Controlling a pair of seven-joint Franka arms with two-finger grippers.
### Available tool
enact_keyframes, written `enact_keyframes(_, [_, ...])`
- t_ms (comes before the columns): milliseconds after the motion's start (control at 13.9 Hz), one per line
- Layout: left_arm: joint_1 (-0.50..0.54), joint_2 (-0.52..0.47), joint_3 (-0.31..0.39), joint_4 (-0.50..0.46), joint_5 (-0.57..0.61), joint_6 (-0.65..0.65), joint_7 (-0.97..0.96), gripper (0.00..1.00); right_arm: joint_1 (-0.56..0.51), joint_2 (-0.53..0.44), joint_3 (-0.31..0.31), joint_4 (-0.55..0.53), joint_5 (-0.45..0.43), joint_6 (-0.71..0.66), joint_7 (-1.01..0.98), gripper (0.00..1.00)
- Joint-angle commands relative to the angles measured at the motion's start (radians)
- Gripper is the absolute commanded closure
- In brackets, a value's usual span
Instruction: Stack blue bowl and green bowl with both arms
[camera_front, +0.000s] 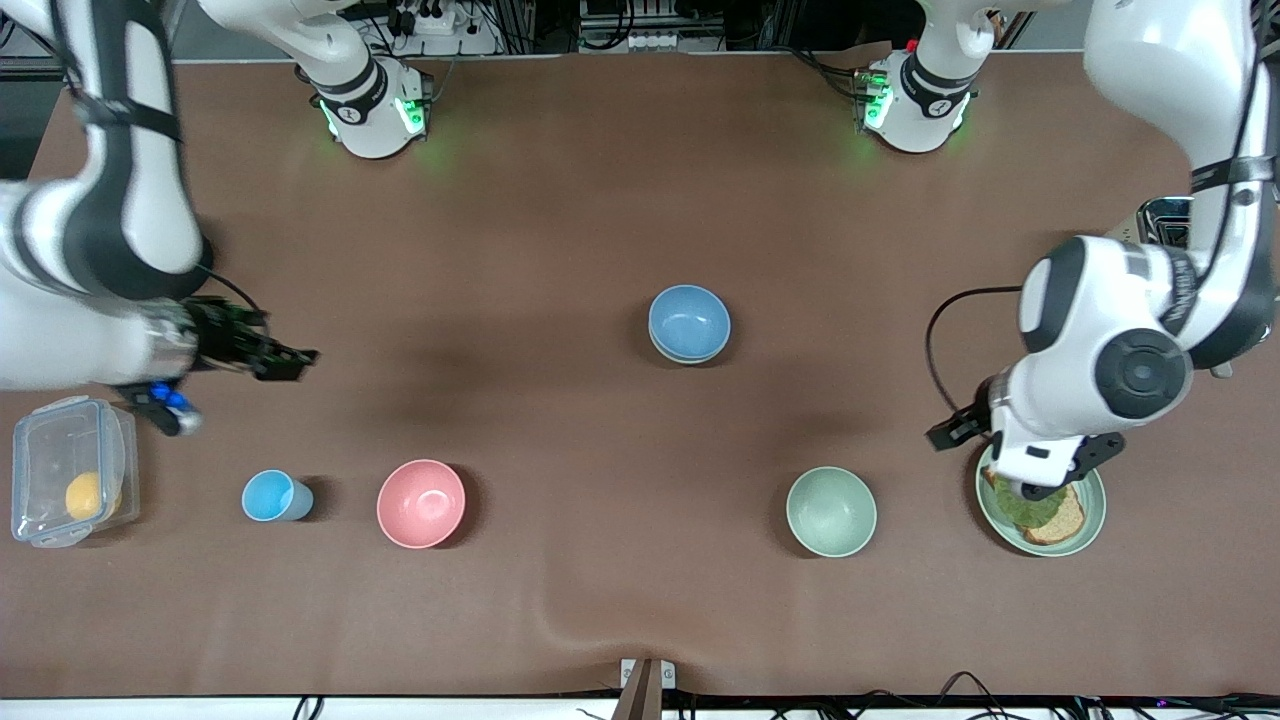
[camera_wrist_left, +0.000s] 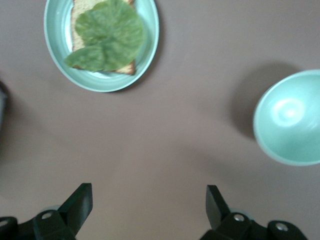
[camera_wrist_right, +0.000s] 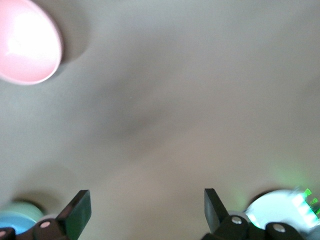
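The blue bowl (camera_front: 689, 322) stands upright near the middle of the brown table. The green bowl (camera_front: 831, 511) (camera_wrist_left: 292, 117) stands upright nearer the front camera, toward the left arm's end. The two bowls are well apart. My left gripper (camera_front: 1045, 490) (camera_wrist_left: 149, 200) hangs over bare table near the green plate and the green bowl, open and with nothing between its fingers. My right gripper (camera_front: 300, 357) (camera_wrist_right: 147, 202) hovers over bare table toward the right arm's end, also open and holding nothing. Neither gripper touches a bowl.
A pink bowl (camera_front: 421, 503) (camera_wrist_right: 27, 42) and a small light-blue cup (camera_front: 272, 496) stand toward the right arm's end. A clear lidded box (camera_front: 70, 485) with something yellow inside is beside them. A green plate (camera_front: 1095, 515) (camera_wrist_left: 150, 50) holds toast and a leaf.
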Motion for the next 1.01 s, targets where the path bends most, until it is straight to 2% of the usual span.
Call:
enact_keyframes(0, [0.018,-0.04,0.01,-0.02,0.019,-0.138,0.164,0.0,-0.126,-0.062,0.08,0.042,-0.05,-0.066,-0.351,0.0])
enact_keyframes(144, [0.018,-0.078,0.046,-0.078,0.016,-0.195,0.247,0.0,-0.252,-0.091,0.161,0.044,-0.062,-0.074,-0.583,0.0])
enact_keyframes(288, [0.016,-0.165,0.082,-0.191,-0.011,-0.174,0.31,0.0,-0.277,-0.129,0.17,0.054,-0.1,-0.071,-0.592,0.0])
enact_keyframes(504, [0.027,-0.336,0.086,-0.407,-0.024,0.033,0.318,0.0,-0.278,-0.195,0.21,0.105,-0.155,-0.059,-0.59,0.0])
enact_keyframes(576, [0.034,-0.37,0.086,-0.449,-0.024,0.099,0.32,0.0,-0.28,-0.195,0.222,0.143,-0.172,-0.034,-0.595,0.0])
enact_keyframes(648, [0.042,-0.38,0.084,-0.449,-0.024,0.116,0.321,0.0,-0.296,-0.199,0.238,0.16,-0.168,-0.017,-0.59,0.0])
enact_keyframes(792, [0.065,-0.413,0.058,-0.431,-0.017,0.119,0.369,0.0,-0.358,-0.206,0.348,0.165,-0.189,0.007,-0.59,0.0])
enact_keyframes(936, [0.091,-0.449,0.024,-0.411,-0.028,0.113,0.448,0.0,-0.378,-0.263,0.451,0.159,-0.281,-0.003,-0.586,0.0])
